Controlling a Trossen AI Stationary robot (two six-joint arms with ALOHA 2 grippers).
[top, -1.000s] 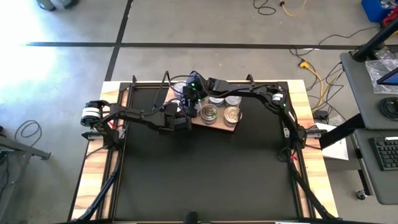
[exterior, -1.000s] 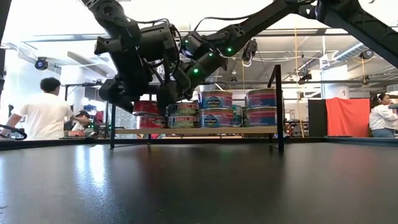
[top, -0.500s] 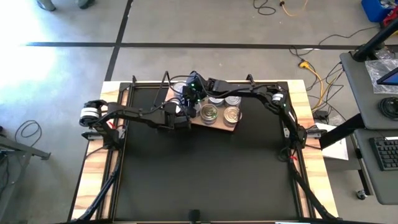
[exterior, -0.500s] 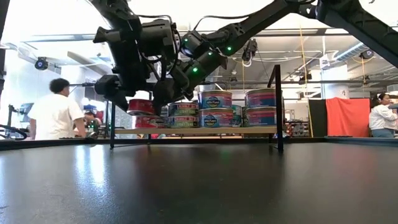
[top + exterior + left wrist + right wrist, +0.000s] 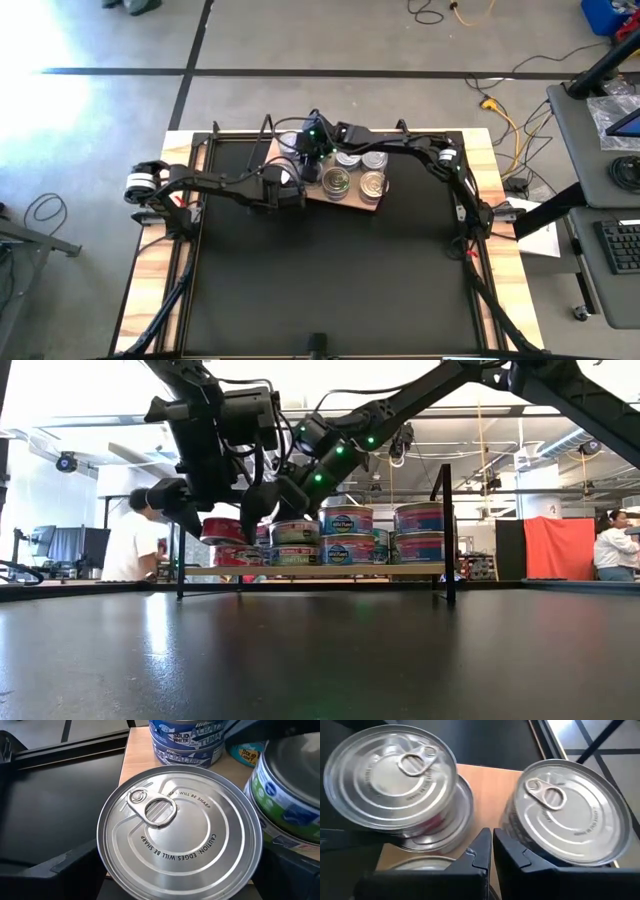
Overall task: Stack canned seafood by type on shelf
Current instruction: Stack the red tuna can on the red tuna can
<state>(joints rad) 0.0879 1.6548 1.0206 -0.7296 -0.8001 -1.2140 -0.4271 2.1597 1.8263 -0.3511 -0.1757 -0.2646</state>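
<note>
The shelf (image 5: 376, 203), a light-wood board with black frame ends, lies at the far middle of the black mat and carries several tins in short stacks. My left gripper (image 5: 222, 518) comes in from the left and has a red-sided tin with a silver pull-tab top (image 5: 180, 825) between its wide-set fingers. This tin hangs tilted just above another red tin (image 5: 236, 556) at the shelf's left end. My right gripper (image 5: 491, 842) is shut and hovers over the board between that pair and a silver-topped tin (image 5: 570, 810). My left gripper pinches the red tin's side wall (image 5: 104, 857) between its two fingers (image 5: 55, 870), one on each opposite side. They slant down at it from the table's left. The tin is tilted over the lower red tin; I cannot tell whether the two touch.
Blue-labelled tins stand two high (image 5: 346, 532) (image 5: 420, 530) on the shelf's middle and right, and a green-labelled pair (image 5: 295, 543) sits beside the red ones. The shelf's black frame posts (image 5: 448, 530) rise at its ends. The near mat (image 5: 330, 280) is bare. People move in the room behind.
My left gripper has tipped its fingers up a little with the red tin still between them. The tin now sits tilted above the lower red tin. A person in the background has walked to the right.
</note>
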